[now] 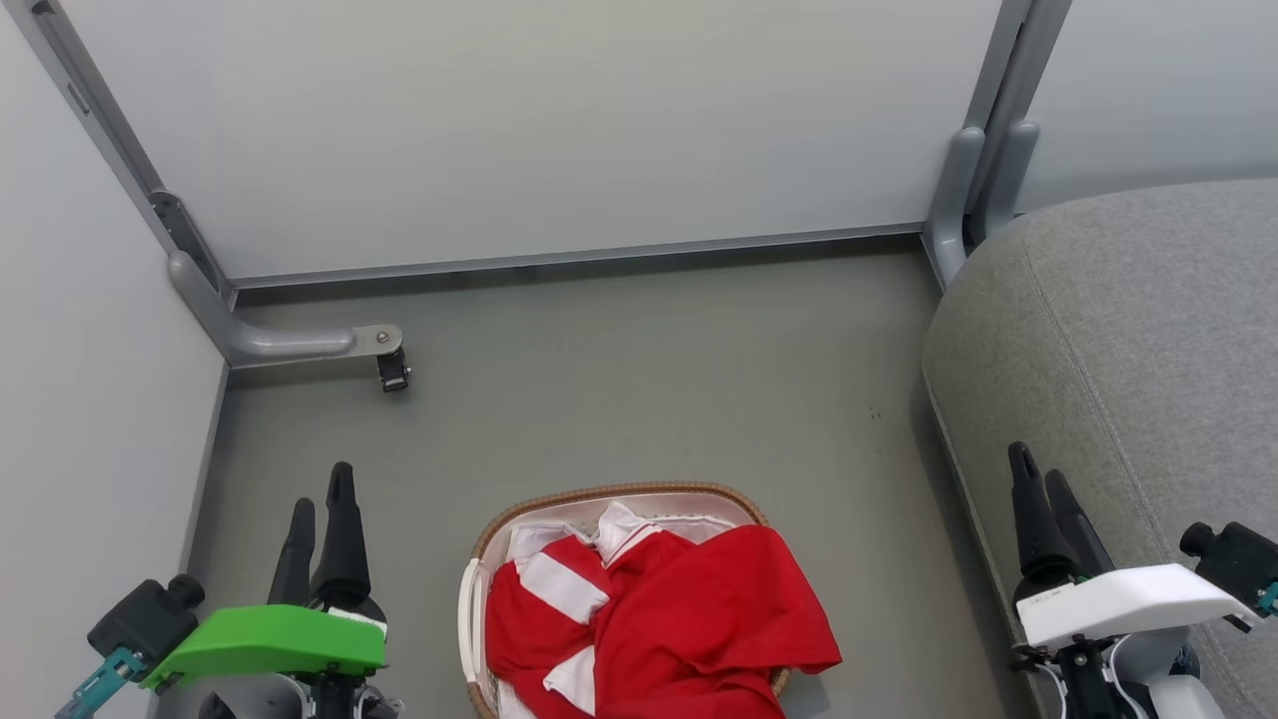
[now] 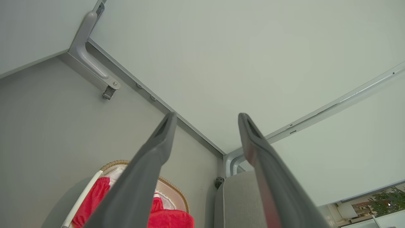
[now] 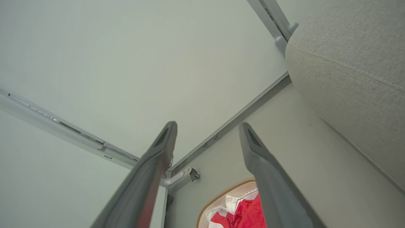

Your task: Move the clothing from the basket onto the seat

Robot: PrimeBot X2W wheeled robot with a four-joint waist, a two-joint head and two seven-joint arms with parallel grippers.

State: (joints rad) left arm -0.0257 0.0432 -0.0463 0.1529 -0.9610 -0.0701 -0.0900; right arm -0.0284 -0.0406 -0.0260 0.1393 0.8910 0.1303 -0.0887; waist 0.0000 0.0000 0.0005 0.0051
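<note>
Nearest the robot, the left gripper (image 1: 321,487) and the right gripper (image 1: 1036,464) hang on either side of the basket (image 1: 599,492), each with its two dark fingers spread apart and nothing between them. The basket sits on the floor (image 1: 649,399), brown woven rim showing at its far side. The clothing (image 1: 689,609) lies heaped inside, red folds with white panels, one red edge spilling over the right rim. It looks thin, light and limp, so it should bunch, drape and perhaps trail when lifted. A raised fold atop the heap seems the best place to pinch, clear of the white liner (image 1: 699,505). Farther right rises the seat (image 1: 1128,330), well apart from the basket. Beyond stand pale wall panels (image 1: 549,130).
</note>
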